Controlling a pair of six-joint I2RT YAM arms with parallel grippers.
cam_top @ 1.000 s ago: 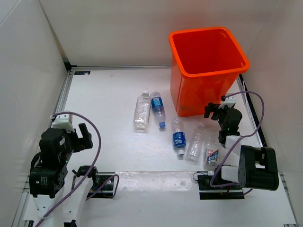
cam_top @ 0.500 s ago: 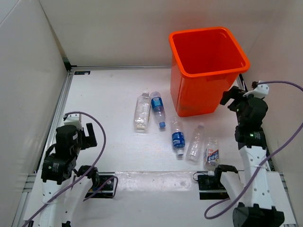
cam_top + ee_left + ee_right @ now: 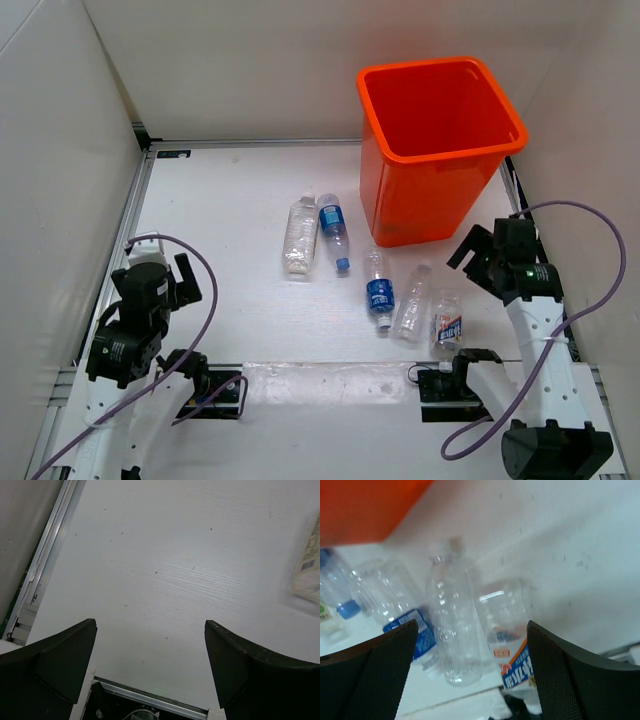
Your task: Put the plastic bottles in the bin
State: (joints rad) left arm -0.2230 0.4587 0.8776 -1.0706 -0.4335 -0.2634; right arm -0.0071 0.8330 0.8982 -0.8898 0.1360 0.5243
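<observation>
The orange bin (image 3: 440,150) stands at the back right; its wall shows in the right wrist view (image 3: 365,510). Several plastic bottles lie on the table: a white-labelled one (image 3: 299,234), a blue-labelled one (image 3: 333,230), another blue-labelled one (image 3: 377,290), a clear unlabelled one (image 3: 411,300) and a white-blue labelled one (image 3: 447,322). My right gripper (image 3: 470,252) is open and empty above the right-hand group, with the clear bottle (image 3: 451,630) and the labelled bottle (image 3: 507,625) between its fingers (image 3: 471,625). My left gripper (image 3: 180,282) is open and empty over bare table (image 3: 150,624).
The white-labelled bottle's end shows at the right edge of the left wrist view (image 3: 307,565). A metal rail (image 3: 135,215) runs along the table's left side, with white walls all round. The arm bases (image 3: 455,380) sit at the near edge.
My right gripper has swung up and away from the bin's side to hover over the right-hand bottles. The left arm has shifted slightly. The bottles have not moved.
</observation>
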